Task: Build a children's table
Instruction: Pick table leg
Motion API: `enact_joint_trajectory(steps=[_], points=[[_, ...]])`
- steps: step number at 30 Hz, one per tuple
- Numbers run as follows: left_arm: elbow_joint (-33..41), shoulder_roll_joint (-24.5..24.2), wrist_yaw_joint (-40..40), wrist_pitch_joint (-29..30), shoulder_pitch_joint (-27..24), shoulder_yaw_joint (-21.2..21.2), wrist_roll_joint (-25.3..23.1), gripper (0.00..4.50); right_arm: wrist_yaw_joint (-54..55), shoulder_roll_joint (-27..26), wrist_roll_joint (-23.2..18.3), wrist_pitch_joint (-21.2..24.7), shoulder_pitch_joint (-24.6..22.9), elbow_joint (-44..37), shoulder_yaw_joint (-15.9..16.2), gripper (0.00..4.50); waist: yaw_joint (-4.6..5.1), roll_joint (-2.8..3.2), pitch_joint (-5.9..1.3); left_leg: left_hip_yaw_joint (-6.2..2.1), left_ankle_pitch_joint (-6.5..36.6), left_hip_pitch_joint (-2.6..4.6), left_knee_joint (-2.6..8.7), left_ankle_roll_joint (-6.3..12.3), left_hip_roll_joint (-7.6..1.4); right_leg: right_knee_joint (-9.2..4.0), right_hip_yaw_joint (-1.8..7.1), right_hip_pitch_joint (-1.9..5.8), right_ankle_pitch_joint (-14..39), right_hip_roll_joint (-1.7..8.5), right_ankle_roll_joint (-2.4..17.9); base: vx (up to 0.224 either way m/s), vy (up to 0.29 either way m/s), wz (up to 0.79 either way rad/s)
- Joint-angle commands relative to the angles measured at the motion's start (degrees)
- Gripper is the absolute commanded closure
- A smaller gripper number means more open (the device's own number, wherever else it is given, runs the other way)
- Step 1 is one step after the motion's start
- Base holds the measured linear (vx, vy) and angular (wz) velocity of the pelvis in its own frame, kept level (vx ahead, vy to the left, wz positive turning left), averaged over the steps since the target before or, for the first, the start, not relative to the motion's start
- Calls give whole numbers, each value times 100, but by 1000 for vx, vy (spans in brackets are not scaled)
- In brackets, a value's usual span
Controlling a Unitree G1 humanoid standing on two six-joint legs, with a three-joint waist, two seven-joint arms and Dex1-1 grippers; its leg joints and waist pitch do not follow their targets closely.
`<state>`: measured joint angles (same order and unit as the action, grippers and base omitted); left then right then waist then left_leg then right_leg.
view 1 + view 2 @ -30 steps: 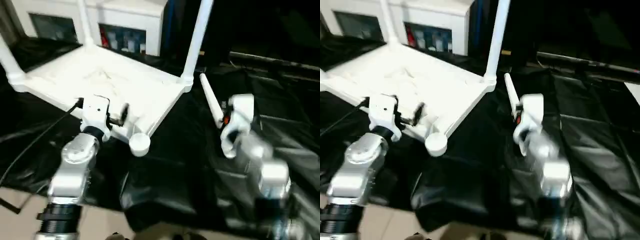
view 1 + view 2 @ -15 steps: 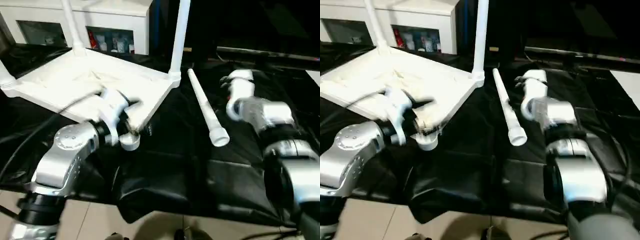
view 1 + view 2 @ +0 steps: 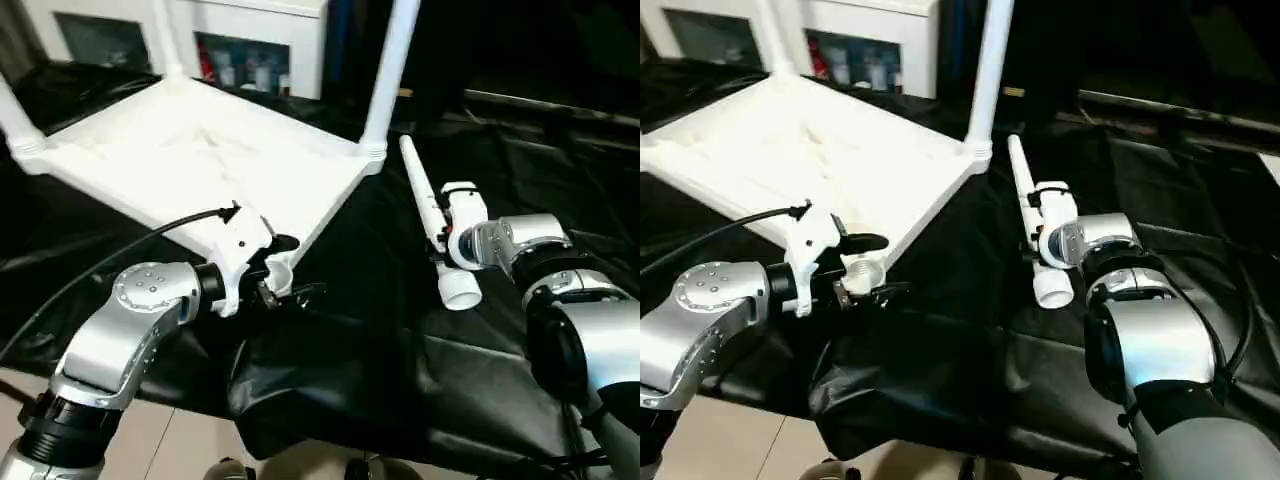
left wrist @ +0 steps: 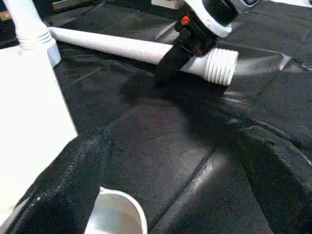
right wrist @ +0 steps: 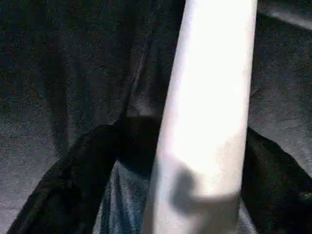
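Nearest, the two silver forearms reach over a worktop (image 3: 560, 150) draped in crinkled black sheeting. The left hand (image 3: 285, 270) sits at the near corner of the upturned white tabletop (image 3: 180, 165), its black fingers spread wide on either side of the round open corner socket (image 4: 114, 214) – nothing is gripped, and the socket stands empty. To the right, the right hand (image 3: 1032, 222) is down on the loose white leg (image 3: 425, 205), which lies flat on the black sheeting just beside the tabletop's right edge, its ribbed thick end (image 4: 220, 65) pointing toward the robot. In the right wrist view the leg runs between the two dark fingers (image 5: 73, 185), one on each side; whether they already press on it I cannot tell. Farther back, the tabletop lies underside up, with legs standing upright in its other corners – one at the right far corner (image 3: 385, 75), one at the back (image 3: 165, 40) and one at the left edge (image 3: 15, 115). Behind the worktop stands a white cabinet (image 3: 250, 15) with small items on its shelf.
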<state>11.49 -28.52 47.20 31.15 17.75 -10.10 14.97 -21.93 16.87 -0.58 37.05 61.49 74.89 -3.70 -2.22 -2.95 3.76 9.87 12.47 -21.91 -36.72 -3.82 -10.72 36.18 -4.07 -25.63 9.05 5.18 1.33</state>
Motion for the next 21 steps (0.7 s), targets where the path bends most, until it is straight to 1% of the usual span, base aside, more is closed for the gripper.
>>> enact_joint_trajectory(steps=[1, 2, 4, 5, 7, 8, 11, 12, 13, 14, 15, 17, 18, 19, 20, 21], points=[[131, -16, 29, 67, 27, -134, 28, 0, -56, 90, 62, -30, 91, 87, 35, 107, -37, 3, -435, 29, 504, 81, 454, 152, -189, -314, 252, 405, 1014, 277, 1487, 0, 0, 0], [128, -5, 22, 70, 31, -155, 20, 0, -63, 96, 75, -35, 100, 99, 38, 134, -45, 6, -429, 45, 629, 115, 461, 87, -193, -327, 260, 378, 1086, 269, 1459, 0, 0, 0], [122, 14, 15, 83, 40, -188, 7, 0, -71, 103, 105, -55, 117, 129, 38, 140, -44, -4, -419, 43, 758, 94, 473, -4, -196, -330, 259, 387, 1227, 262, 1386, 0, 0, 0], [119, 21, 19, 88, 44, -203, 4, 0, -66, 108, 112, -65, 120, 136, 36, 154, -45, -4, -421, 38, 781, 90, 475, -31, -196, -330, 258, 391, 1274, 266, 1356, 0, 0, 0], [128, 25, 35, 115, 43, -227, 0, 0, -44, 114, 120, -90, 125, 152, 27, 154, -47, -6, -418, 31, 855, 82, 479, -89, -195, -343, 258, 392, 1405, 271, 1275, 0, 0, 0], [130, 23, 52, 133, 45, -240, 5, 0, -31, 116, 132, -103, 128, 160, 23, 178, -44, -28, -414, 27, 914, 65, 482, -128, -190, -358, 256, 395, 1552, 272, 1192, 0, 0, 0], [173, -67, 184, 290, 6, -369, 33, 0, 67, 138, 145, -209, 91, 167, -34, 190, -54, -27, -409, 20, 964, 66, 479, -179, -186, -370, 261, 373, 1749, 281, 1093, 0, 0, 0], [197, -97, 227, 331, -17, -418, 49, 0, 157, 162, 99, -277, 71, 158, -103, 206, -49, -31, -405, 15, 989, 58, 483, -202, -184, -370, 258, 372, 1798, 276, 1061, 0, 0, 0], [197, -97, 227, 331, -17, -418, 49, 0, 157, 162, 99, -277, 71, 158, -103, 219, -49, -31, -405, 15, 989, 58, 483, -202, -184, -370, 258, 372, 1798, 276, 1061, 0, 0, 0], [167, -73, 199, 314, -6, -443, 27, 0, 312, 205, 7, -393, 58, 138, -227, 227, -53, -35, -403, 10, 1044, 62, 484, -234, -185, -374, 253, 366, 1828, 275, 1027, 0, 0, 0], [144, -53, 180, 305, 10, -456, 15, 0, 376, 225, -32, -448, 53, 130, -281, 230, -51, -36, -403, 9, 1058, 60, 483, -242, -183, -373, 252, 366, 1833, 272, 1017, 0, 0, 0], [16, 88, 74, 199, 63, -447, -18, 0, 665, 279, -274, -593, 26, 109, -583, 248, -52, -57, -414, 14, 1011, 50, 473, -232, -168, -361, 248, 376, 1749, 256, 969, 0, 0, 0], [-78, 234, -2, 134, 92, -395, 27, 0, 788, 309, -383, -659, 3, 96, -717, 248, -59, -58, -418, 16, 1000, 50, 469, -226, -168, -363, 246, 372, 1744, 257, 963, 0, 0, 0], [-179, 407, -91, 30, 116, -327, 80, 0, 903, 336, -486, -726, -20, 81, -843, 261, -64, -68, -416, 33, 983, 49, 459, -203, -154, -382, 250, 364, 1736, 250, 940, 0, 0, 0], [-337, 662, -229, -123, 167, -238, 142, 0, 996, 371, -600, -790, -49, 64, -980, 263, -67, -96, -428, 45, 949, 48, 451, -165, -151, -382, 248, 366, 1682, 239, 943, 0, 0, 0], [-437, 825, -318, -221, 200, -182, 180, 0, 1046, 392, -667, -829, -66, 53, -1062, 265, -86, -85, -432, 42, 931, 52, 445, -154, -148, -381, 242, 362, 1660, 240, 950, 0, 0, 0]])
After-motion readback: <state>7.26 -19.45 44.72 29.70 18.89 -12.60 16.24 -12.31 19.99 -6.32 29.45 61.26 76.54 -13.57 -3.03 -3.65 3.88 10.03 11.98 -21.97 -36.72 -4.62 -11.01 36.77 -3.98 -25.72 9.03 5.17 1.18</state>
